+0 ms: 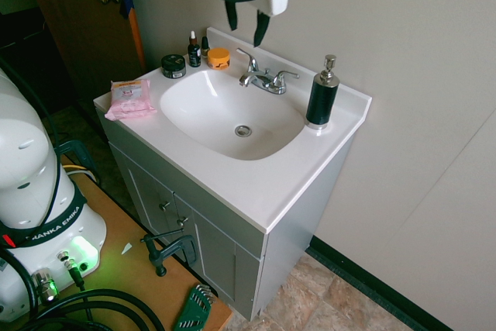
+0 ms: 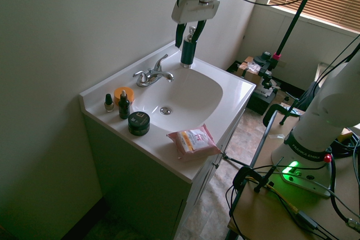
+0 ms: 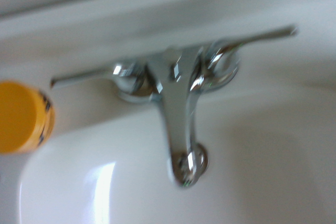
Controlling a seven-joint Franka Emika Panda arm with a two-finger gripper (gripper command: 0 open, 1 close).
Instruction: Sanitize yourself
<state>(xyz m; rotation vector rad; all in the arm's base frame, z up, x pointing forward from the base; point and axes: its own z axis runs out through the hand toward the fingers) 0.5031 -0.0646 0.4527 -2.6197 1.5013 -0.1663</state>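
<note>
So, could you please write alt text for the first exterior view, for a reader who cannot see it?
A white robot gripper hangs open, pointing down, above the chrome faucet of a white bathroom sink. A dark soap dispenser stands at one back corner; a pink wipes packet, small bottles and jars sit on the other side.

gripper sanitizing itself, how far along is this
Nothing looks done: the gripper hangs open and empty high above the faucet, touching nothing. No water shows in the sink. The soap dispenser stands untouched at the far corner. Reaching it, pressing the pump and rinsing are all left.
</note>
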